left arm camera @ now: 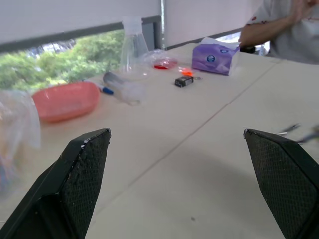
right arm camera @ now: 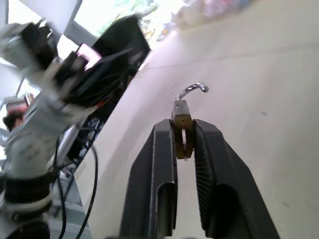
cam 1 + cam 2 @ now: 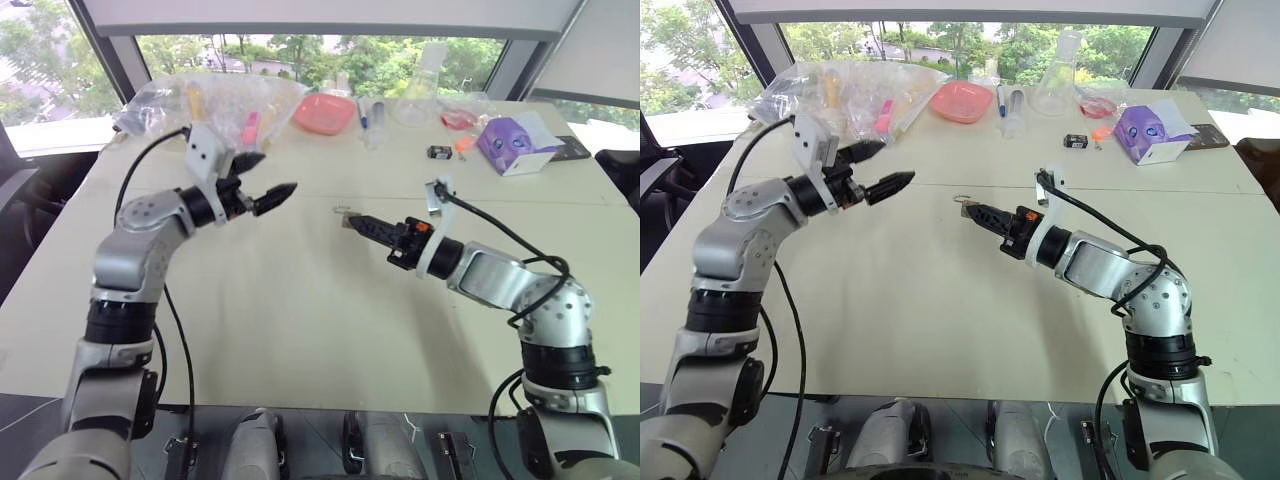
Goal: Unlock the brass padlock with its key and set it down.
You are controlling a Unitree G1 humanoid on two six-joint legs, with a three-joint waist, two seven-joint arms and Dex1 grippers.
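Brass padlock (image 2: 181, 127), small and dull yellow with a thin silvery shackle, sits gripped in the right tool (image 2: 183, 133) above the surface (image 3: 300, 320); the left tool (image 3: 268, 180) stands wide open, empty.

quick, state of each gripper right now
left gripper: open, holding nothing
right gripper: shut on the brass padlock

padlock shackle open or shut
Open: the brass padlock, held between the right gripper's jaws, has its shackle swung out, one end free.
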